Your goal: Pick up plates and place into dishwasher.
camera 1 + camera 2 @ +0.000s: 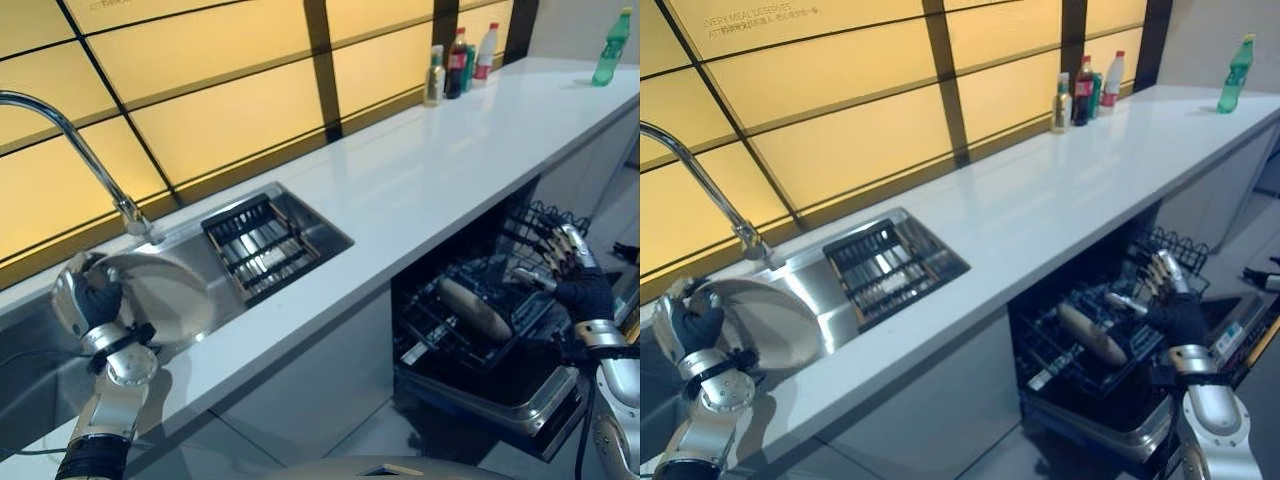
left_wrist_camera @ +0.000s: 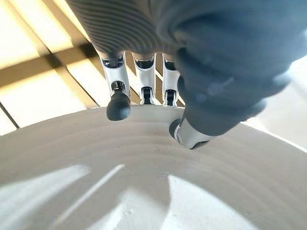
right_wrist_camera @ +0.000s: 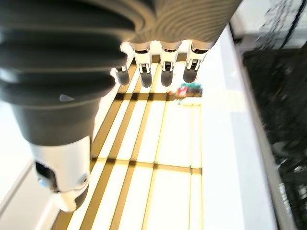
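Kitchen, sink (image 1: pixel 60 385) w/ faucet (image 1: pixel 75 145), long white counter (image 1: pixel 440 165), open dishwasher (image 1: pixel 480 330)

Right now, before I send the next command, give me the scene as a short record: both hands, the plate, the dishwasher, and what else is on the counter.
left hand: at the sink, fingers and thumb pinching the plate's rim
plate: pale, held tilted on edge over the sink, below the faucet
right hand: open, holding nothing, above the dishwasher rack
dishwasher: door open, rack pulled out, one pale dish already in it
sink insert: dark slatted rack in the right basin
counter: bottles at the far wall, green bottle at the far end
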Available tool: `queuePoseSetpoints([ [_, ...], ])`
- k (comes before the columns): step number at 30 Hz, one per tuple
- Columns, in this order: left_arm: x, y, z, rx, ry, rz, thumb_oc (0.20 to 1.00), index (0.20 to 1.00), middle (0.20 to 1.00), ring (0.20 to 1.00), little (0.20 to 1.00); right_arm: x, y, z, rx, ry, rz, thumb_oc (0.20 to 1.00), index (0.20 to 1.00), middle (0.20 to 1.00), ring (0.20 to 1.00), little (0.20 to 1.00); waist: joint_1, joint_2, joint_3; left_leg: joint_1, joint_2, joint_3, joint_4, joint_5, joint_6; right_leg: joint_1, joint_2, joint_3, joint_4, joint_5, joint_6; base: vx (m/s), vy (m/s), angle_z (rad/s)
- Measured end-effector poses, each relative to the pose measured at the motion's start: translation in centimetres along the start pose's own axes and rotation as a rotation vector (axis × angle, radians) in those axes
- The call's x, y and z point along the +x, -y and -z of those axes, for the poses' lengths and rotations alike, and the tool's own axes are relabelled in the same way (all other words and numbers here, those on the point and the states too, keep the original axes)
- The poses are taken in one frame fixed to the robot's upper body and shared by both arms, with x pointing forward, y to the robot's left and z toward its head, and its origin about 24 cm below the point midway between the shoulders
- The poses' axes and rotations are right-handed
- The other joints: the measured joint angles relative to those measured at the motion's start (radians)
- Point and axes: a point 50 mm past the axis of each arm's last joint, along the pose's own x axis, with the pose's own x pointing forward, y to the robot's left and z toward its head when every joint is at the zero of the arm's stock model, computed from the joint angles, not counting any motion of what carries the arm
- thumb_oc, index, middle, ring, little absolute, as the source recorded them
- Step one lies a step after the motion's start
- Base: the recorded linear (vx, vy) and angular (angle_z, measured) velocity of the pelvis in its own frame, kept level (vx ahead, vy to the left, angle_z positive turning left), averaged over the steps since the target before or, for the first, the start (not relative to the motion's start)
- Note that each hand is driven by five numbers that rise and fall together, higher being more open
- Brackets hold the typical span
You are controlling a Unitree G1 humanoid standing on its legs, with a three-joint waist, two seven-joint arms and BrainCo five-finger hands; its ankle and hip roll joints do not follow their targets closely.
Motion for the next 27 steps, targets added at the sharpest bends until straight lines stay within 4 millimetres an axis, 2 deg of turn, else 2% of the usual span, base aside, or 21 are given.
queuePoseSetpoints([
  [3,-0.5,1.2,-1.8,-0.211,-0.008,0.059,0.2,0.2,0.2,0.2,0.2,0.9,-1.5,-0.4,0.016,0.053,-0.063,1.0,1.0,1.0,1.0,1.0,0.001,-0.001,-0.001,0.0,0.004,0.0,0.0,0.0,0.0,0.023,0.012,-0.001,-0.049,0.029,0.003,-0.06,-0.032,-0.02],
  [6,-0.8,1.8,-2.9,-0.32,0.0,0.072,0.2,0.2,0.2,0.2,0.2,1.3,-2.6,-0.6,0.042,0.091,-0.09,1.0,1.0,1.0,1.0,1.0,0.006,-0.003,-0.001,0.0,0.009,0.0,0.0,0.0,0.0,0.048,0.018,-0.001,-0.099,0.057,0.003,-0.07,-0.041,-0.01],
  [13,0.2,1.3,-5.6,-0.536,0.041,0.04,0.2,0.2,0.2,0.2,0.2,1.9,-4.1,-0.8,0.057,0.116,-0.16,1.0,1.0,1.0,1.0,1.0,0.027,-0.02,-0.009,-0.001,0.013,0.0,-0.005,0.0,0.0,0.1,0.032,-0.001,-0.213,0.119,0.002,-0.06,-0.041,0.0],
  [18,1.0,1.4,-7.6,-0.599,0.102,0.035,0.2,0.2,0.2,0.2,0.2,2.5,-7.2,-0.9,0.096,0.124,-0.328,1.0,1.0,1.0,1.0,1.0,0.029,-0.034,-0.009,0.0,0.011,0.0,-0.007,0.001,0.0,0.137,0.038,0.0,-0.291,0.158,0.003,-0.06,-0.047,0.01],
  [21,1.2,1.7,-8.2,-0.608,0.103,0.037,0.2,0.2,0.2,0.2,0.2,3.0,-8.4,-0.9,0.107,0.112,-0.383,1.0,1.0,1.0,1.0,1.0,0.03,-0.04,-0.005,0.0,0.012,0.0,-0.008,0.001,-0.001,0.138,0.04,0.0,-0.296,0.161,0.002,-0.08,-0.039,-0.01],
  [27,0.9,3.4,-9.5,-0.638,0.088,0.083,0.2,0.2,0.2,0.2,0.2,4.2,-12.4,-2.6,0.118,0.185,-0.615,1.0,1.0,1.0,1.0,1.0,0.037,-0.054,0.004,-0.016,0.012,0.001,-0.007,0.001,-0.002,0.121,0.04,0.002,-0.296,0.165,0.001,-0.07,-0.02,-0.02],
])
